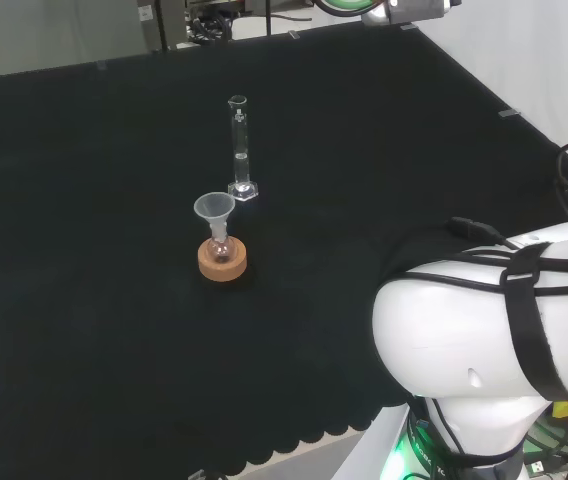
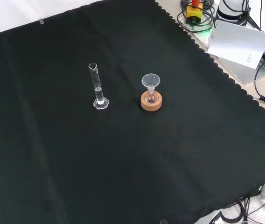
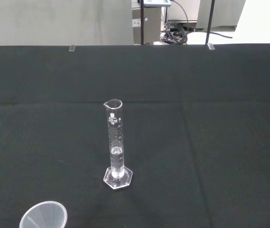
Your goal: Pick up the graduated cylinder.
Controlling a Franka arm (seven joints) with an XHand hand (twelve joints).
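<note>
**Glass cylinder stands near a flask on the black cloth**

In the head view, nearest the camera is the arm's white link (image 1: 494, 330) at the lower right, wrapped with black straps and cables. How the hand's fingers are set cannot be told.

Farther out on the black cloth (image 1: 84, 300) sits a cork ring (image 1: 222, 259) holding a small round flask (image 1: 220, 243), with a clear funnel (image 1: 214, 209) standing in the flask's neck. Just beyond it, and slightly to the right in this view, the graduated cylinder (image 1: 239, 145) stands upright on its six-sided foot, near the flask but not touching it.

In the front view the cylinder (image 2: 96, 86) stands to the left of the cork ring (image 2: 151, 102) and funnel (image 2: 150, 81), the two apart from each other near the middle of the cloth (image 2: 123, 177).

The wrist view has the funnel's rim (image 3: 43, 216) close to the camera and the cylinder (image 3: 115, 142) beyond it, upright, with its pouring lip at the top. It seems to hold a little clear liquid low down.
</note>
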